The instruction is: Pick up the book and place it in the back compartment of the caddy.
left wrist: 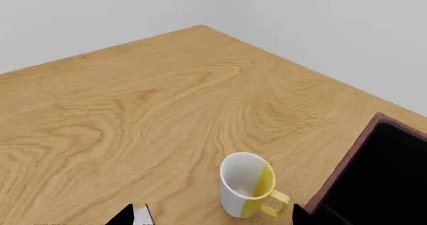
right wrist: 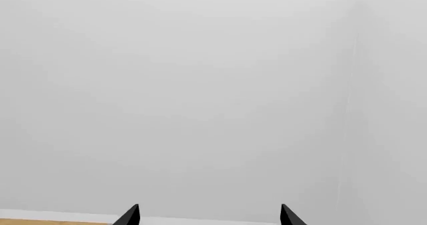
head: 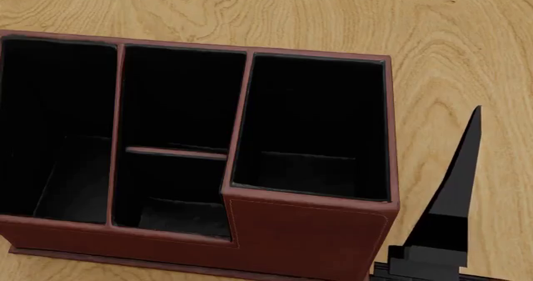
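Wood-grain tabletop point(head: 466, 37): caddy point(head: 308, 231), four empty cells; mug point(left wrist: 247, 185) beside its wall. My left gripper point(left wrist: 213, 216) and right gripper point(right wrist: 210, 216): both spread apart, empty.

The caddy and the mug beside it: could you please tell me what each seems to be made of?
The caddy looks like red-brown leather or imitation leather, matte, with stitched edges and black lining. The mug looks like glazed ceramic, white and yellow with a smooth sheen, though a render leaves it open.

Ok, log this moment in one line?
book: partly visible | caddy: all cells empty | mug: upright beside caddy | right gripper: open, empty
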Robot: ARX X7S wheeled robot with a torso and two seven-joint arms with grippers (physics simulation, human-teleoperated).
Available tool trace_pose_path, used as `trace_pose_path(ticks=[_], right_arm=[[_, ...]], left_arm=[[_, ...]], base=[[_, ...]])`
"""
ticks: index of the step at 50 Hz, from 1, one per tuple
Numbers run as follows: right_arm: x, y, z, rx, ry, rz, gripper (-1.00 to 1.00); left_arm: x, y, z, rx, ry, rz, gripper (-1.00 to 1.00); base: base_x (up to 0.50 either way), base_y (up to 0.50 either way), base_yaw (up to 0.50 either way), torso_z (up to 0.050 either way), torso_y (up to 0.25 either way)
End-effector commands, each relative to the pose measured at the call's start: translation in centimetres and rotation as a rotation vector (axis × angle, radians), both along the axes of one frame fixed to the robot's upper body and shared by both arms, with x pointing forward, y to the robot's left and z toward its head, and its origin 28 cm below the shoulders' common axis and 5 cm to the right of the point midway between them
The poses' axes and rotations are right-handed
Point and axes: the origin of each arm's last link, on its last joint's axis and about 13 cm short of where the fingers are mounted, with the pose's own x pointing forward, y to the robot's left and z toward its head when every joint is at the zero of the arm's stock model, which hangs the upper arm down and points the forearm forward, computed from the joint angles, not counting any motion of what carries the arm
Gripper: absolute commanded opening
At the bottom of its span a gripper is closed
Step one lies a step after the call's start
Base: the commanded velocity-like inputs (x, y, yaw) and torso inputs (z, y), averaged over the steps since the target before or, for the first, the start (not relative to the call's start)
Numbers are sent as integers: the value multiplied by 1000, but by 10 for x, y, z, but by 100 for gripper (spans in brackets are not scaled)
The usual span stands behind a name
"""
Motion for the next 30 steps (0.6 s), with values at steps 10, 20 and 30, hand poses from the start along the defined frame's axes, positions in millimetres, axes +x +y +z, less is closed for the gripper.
trace_pose_path(ticks=[10,20,30], right_arm=[[1,0,-2,3,4,1,100],[2,1,-2,0,7,7,100],[3,2,-2,-5,9,8,100]], left_arm=[[-1,10,-10,30,37,58,100],[5,17,-21,-2,83,78,100],[10,22,-33,-26,116,88,100]], base=[[0,0,0,0,0],[0,0,0,0,0],[0,0,0,0,0]])
